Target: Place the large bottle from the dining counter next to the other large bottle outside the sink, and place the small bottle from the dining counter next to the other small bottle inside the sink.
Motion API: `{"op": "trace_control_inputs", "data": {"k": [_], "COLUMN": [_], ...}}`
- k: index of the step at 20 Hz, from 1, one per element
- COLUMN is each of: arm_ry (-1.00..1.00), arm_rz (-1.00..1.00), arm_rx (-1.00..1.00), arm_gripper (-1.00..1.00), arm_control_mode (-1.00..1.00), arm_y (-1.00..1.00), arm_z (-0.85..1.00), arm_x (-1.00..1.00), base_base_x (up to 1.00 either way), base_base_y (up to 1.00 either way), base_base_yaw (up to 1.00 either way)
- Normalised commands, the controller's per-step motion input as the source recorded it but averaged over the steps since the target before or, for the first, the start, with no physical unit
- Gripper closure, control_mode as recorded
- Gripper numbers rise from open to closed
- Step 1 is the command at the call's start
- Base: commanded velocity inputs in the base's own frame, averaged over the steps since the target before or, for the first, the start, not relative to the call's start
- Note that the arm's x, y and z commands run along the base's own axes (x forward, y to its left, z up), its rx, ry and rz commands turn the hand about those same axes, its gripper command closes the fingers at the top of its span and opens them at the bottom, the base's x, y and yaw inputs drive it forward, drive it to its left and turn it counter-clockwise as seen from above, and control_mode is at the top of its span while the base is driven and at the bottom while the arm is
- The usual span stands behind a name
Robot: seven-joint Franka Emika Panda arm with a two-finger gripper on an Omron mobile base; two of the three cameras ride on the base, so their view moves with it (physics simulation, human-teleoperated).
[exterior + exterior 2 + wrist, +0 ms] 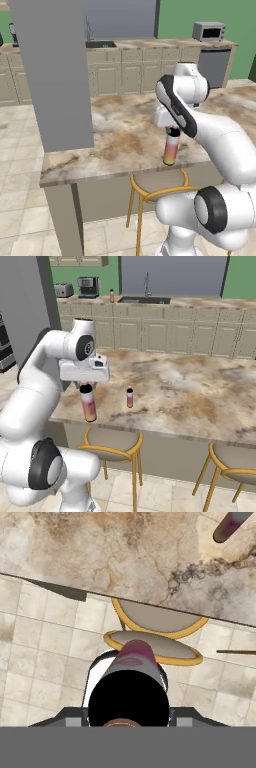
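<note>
- The tool [86, 385] is closed partway on the black cap of the large bottle [89, 405], gripping from above so it hangs upright.
- That bottle sits at the near edge of the dining worktop [190, 391], above a stool [111, 441]; whether it is lifted clear, I cannot tell.
- The small bottle [130, 397] stands just right of it, untouched.
- The sink [144, 300] lies far behind.

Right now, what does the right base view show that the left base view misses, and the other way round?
Right base view alone: the small bottle standing on the dining counter, apart from the large one, plus a toaster, a coffee machine and another large bottle on the back counter by the sink.

Left base view alone: a microwave on the back counter and a dark dishwasher beneath it.

Both: the tool closed on the black cap of the large bottle at the counter's near edge, above a yellow-framed stool.
</note>
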Motion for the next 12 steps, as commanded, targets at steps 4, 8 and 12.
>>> {"op": "trace_control_inputs", "data": {"k": [4, 8, 12], "arm_ry": [-0.17, -0.07, 0.01], "arm_rz": [0.0, 0.0, 0.0], "arm_rx": [0.01, 0.0, 0.0], "arm_gripper": [1.0, 1.0, 1.0], "arm_control_mode": [-1.0, -1.0, -1.0], "arm_y": [0.11, 0.02, 0.0], "arm_z": [0.26, 0.33, 0.07], "arm_x": [-0.29, -0.17, -0.09], "base_base_x": [0.0, 0.0, 0.0], "base_base_y": [0.0, 0.0, 0.0], "base_base_yaw": [0.0, 0.0, 0.0]}}
